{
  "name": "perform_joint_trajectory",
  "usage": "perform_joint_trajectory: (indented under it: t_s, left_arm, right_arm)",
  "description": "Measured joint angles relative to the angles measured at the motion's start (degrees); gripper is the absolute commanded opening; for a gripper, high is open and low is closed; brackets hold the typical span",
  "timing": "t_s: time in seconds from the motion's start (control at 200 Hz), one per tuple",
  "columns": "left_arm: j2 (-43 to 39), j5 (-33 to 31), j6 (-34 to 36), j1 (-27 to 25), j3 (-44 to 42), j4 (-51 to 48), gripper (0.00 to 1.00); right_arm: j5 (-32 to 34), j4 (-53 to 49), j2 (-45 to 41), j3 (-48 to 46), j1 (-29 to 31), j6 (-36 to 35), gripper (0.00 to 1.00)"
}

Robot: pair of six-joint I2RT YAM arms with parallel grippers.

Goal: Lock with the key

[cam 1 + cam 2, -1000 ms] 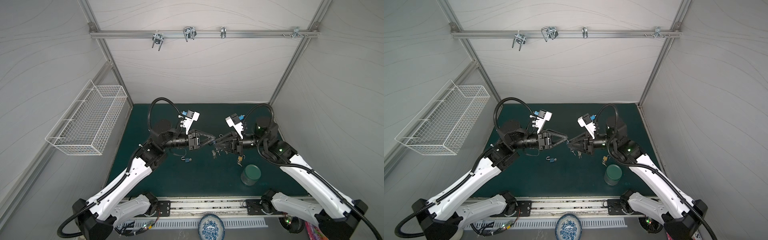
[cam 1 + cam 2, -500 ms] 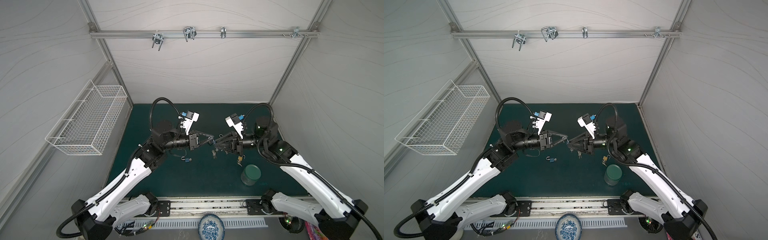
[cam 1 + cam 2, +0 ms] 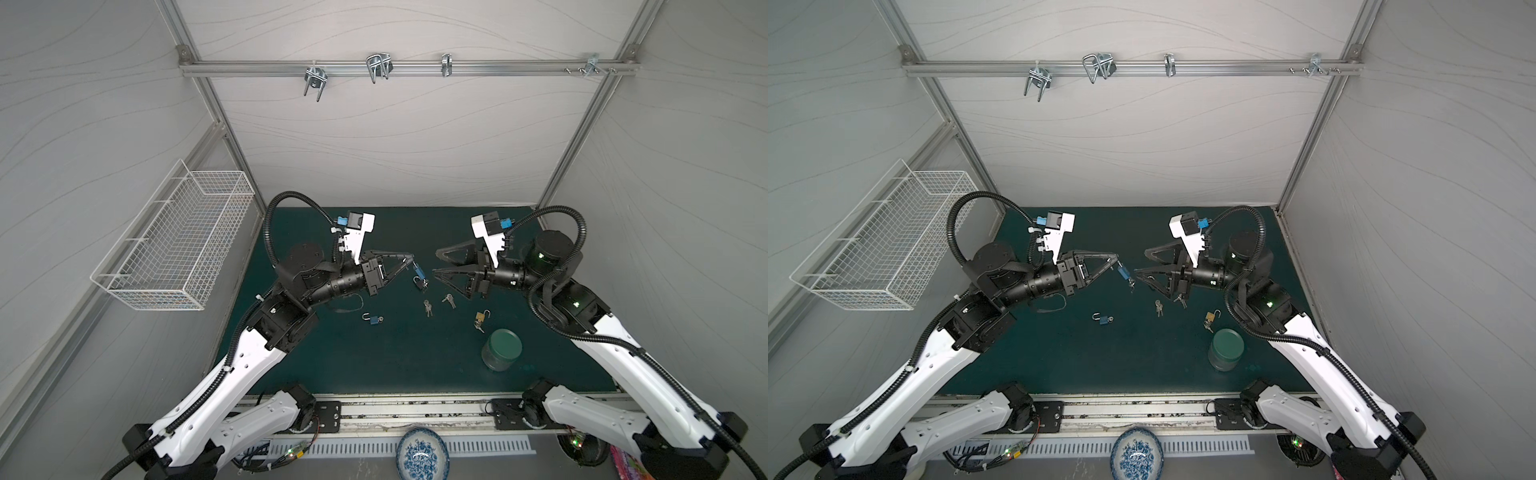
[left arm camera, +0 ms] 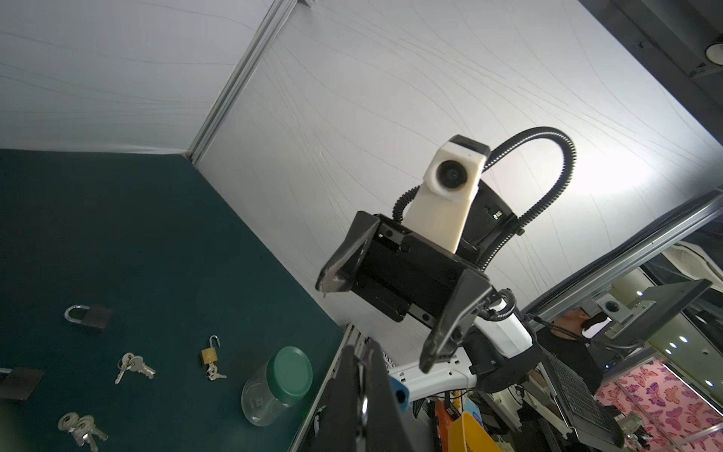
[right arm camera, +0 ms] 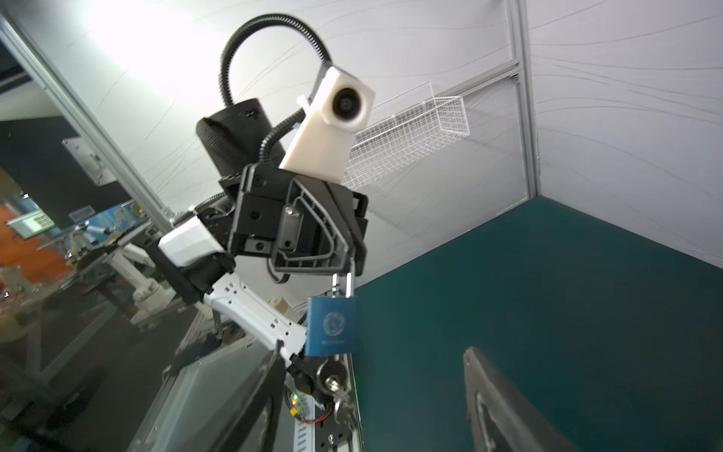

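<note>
Two claws: we are noting the left claw (image 3: 411, 262) clamping the blue padlock (image 3: 419, 274) by its shackle and the right claw (image 3: 435, 262) gaping. We are advising gripping the key (image 5: 332, 377) squarely.

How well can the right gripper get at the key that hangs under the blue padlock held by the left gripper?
Probably yes. The right gripper is open and faces the key below the blue padlock, which the left gripper holds by its shackle; nothing stands between them.
</note>
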Motion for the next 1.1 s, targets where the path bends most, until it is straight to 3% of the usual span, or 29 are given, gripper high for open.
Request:
perform_joint_trajectory:
  t_s: [0.14, 0.31, 0.64, 0.82, 1.1]
  left_arm:
    - [0.3, 0.4, -0.7, 0.0, 0.2, 1.6, 0.0]
    - [0.4, 0.7, -1.6, 0.0, 0.2, 3.3, 0.0]
    - [0.5, 1.1, -2.9, 0.0, 0.2, 3.8, 0.0]
    - [0.5, 0.2, -4.8, 0.0, 0.2, 3.9, 0.0]
    - [0.5, -2.0, -8.6, 0.0, 0.2, 7.5, 0.0]
  right_arm:
    - [-0.2, 7.0, 1.4, -1.0, 0.1, 6.4, 0.59]
    - [-0.2, 9.2, 2.2, -1.3, 2.1, 8.5, 0.49]
    - [-0.4, 10.2, 3.5, -2.2, 6.0, 8.5, 0.51]
    - [8.0, 10.5, 1.4, -4.4, 10.8, 2.3, 0.57]
    - [17.3, 13.2, 0.2, -5.2, 14.7, -5.1, 0.51]
